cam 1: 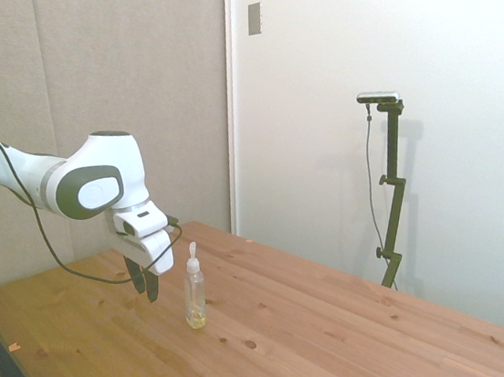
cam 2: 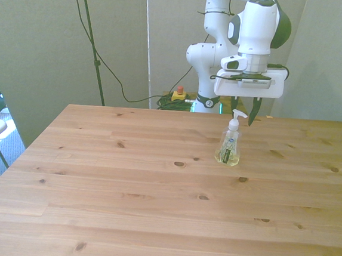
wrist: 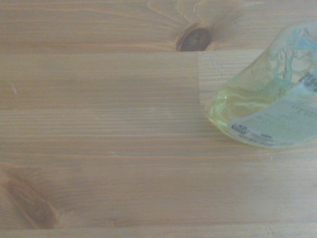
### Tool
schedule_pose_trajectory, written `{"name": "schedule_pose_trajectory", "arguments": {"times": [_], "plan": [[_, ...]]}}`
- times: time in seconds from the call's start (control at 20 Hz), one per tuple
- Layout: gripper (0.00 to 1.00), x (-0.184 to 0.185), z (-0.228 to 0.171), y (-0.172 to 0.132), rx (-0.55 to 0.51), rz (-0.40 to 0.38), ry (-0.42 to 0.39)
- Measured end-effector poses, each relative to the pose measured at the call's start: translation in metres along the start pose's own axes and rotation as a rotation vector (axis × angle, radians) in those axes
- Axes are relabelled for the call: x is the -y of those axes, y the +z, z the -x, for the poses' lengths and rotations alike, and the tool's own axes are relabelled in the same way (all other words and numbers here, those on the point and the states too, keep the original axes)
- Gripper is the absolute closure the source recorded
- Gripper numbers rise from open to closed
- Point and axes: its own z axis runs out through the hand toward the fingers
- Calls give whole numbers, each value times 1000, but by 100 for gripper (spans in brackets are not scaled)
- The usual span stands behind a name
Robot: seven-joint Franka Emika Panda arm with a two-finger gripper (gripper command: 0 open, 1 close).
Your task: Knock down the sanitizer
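Nothing done yet: sanitizer (cam 1: 194, 290) upright on worktop (cam 2: 153, 192), just beside open, empty jaws, apart from them. Left: sideways push at nozzle height to topple it.

The sanitizer (cam 2: 230, 146) stands upright on the table (cam 2: 152, 210), toward the far edge and to the front view's right of the table's middle. The gripper (cam 2: 244, 113) hangs above the table just behind the sanitizer, its fingers apart and pointing down, one to either side of the nozzle in the front view; in the side view the gripper (cam 1: 145, 284) sits just beside the sanitizer (cam 1: 194, 292) on the picture's left, with a gap between them. In the wrist view the sanitizer's base (wrist: 267, 106) rests on the table (wrist: 99, 124).
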Motion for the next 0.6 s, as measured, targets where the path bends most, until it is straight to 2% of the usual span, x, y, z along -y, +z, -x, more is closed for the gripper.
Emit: {"name": "schedule_pose_trajectory", "arguments": {"times": [0.6], "plan": [[100, 22, -20, 6, -34, 16, 34]]}}
